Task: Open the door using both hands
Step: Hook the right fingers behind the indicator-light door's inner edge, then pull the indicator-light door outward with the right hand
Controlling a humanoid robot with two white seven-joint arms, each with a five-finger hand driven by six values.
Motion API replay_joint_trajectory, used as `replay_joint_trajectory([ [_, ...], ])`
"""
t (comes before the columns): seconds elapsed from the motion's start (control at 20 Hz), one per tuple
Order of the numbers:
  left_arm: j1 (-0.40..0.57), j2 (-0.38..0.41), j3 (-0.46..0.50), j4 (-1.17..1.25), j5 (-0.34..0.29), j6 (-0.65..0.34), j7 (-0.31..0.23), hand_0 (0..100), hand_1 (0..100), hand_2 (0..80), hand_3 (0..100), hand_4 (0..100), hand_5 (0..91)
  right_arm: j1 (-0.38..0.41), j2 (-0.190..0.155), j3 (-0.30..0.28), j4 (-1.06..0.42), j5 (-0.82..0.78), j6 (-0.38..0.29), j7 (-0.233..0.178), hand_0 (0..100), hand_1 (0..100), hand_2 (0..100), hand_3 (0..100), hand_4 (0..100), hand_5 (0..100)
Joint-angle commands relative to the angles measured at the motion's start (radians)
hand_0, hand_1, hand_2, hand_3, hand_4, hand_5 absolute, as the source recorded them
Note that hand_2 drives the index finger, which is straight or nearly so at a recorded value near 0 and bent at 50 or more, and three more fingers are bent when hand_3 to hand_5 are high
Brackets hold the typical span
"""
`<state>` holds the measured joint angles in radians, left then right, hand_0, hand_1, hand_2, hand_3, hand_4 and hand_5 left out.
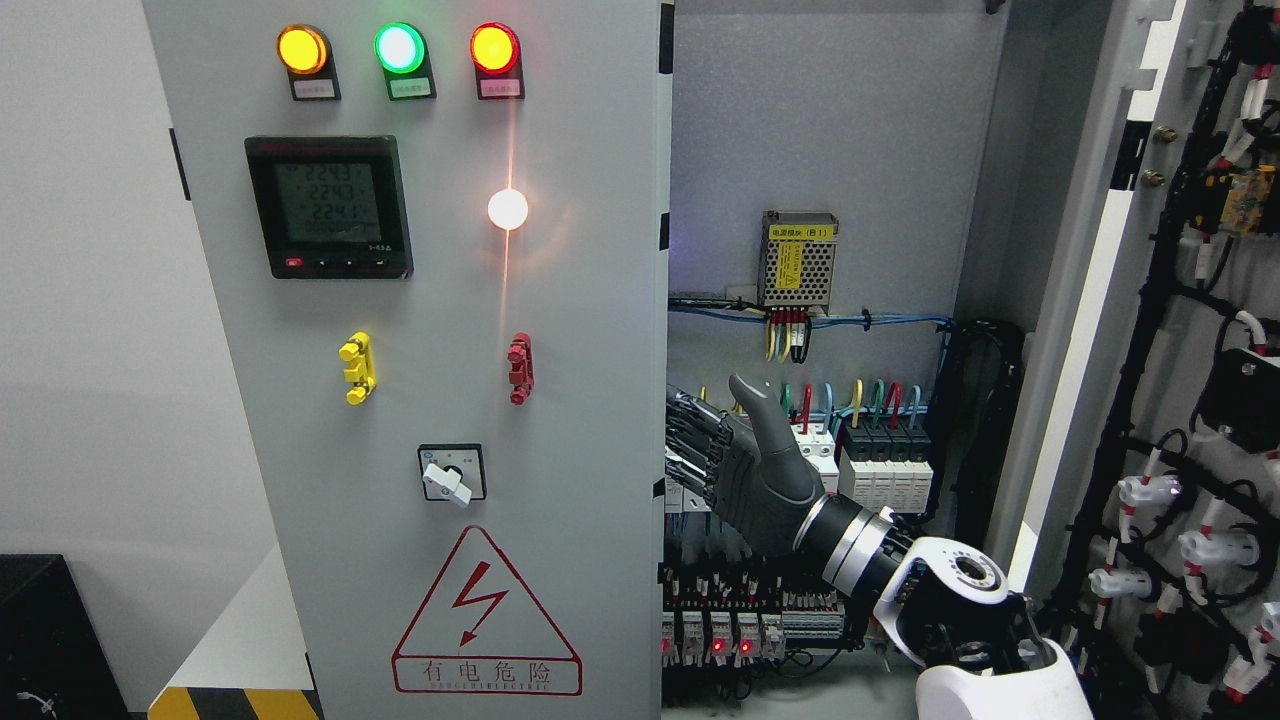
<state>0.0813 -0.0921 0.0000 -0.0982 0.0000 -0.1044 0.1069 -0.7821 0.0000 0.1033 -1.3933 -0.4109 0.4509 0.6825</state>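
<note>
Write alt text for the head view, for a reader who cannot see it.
The robot's right hand reaches from the lower right to the inner edge of the closed left door of a grey electrical cabinet, fingers at that edge. The right door stands open, exposing breakers and wiring. The left door carries three lit lamps, a meter and a shock warning sign.

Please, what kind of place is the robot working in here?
Probably an electrical or industrial control room. The robot faces a grey control cabinet: its left door carries indicator lamps, a digital meter and a high-voltage warning sign. Behind the right hand, circuit breakers and wiring show.
</note>
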Motion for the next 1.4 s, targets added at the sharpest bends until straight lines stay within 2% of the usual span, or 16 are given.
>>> replay_joint_trajectory([
  [0.0,0.002,0.000,0.031,0.000,0.002,0.000,0.000,0,0,0.0,0,0,0.0,-0.003,-0.002,-0.004,0.007,0.000,0.000,0.012,0,0,0,0,0,0],
  [0.35,0.000,0.000,0.032,0.000,0.002,0.000,0.000,0,0,0.0,0,0,0.0,-0.002,-0.006,-0.004,-0.007,-0.005,-0.001,0.020,0,0,0,0,0,0],
  [0.5,0.000,0.000,0.032,0.000,0.002,0.000,0.000,0,0,0.0,0,0,0.0,0.007,-0.018,-0.002,-0.047,-0.032,-0.001,0.054,0,0,0,0,0,0],
  [0.75,0.000,0.000,0.032,0.000,0.002,0.000,0.000,0,0,0.0,0,0,0.0,0.046,-0.051,0.016,-0.127,-0.089,0.000,0.057,0,0,0,0,0,0],
  [1.1,0.000,0.000,0.032,0.000,0.002,0.000,0.000,0,0,0.0,0,0,0.0,0.057,-0.055,0.104,-0.162,-0.094,0.002,0.060,0,0,0,0,0,0],
  [1.25,0.000,0.000,0.031,0.000,0.002,0.000,0.000,0,0,0.0,0,0,0.0,0.061,-0.057,0.144,-0.167,-0.094,0.002,0.098,0,0,0,0,0,0],
  [1.35,0.000,0.000,0.032,0.000,0.002,0.000,0.000,0,0,0.0,0,0,0.0,0.063,-0.057,0.157,-0.167,-0.094,0.002,0.103,0,0,0,0,0,0],
])
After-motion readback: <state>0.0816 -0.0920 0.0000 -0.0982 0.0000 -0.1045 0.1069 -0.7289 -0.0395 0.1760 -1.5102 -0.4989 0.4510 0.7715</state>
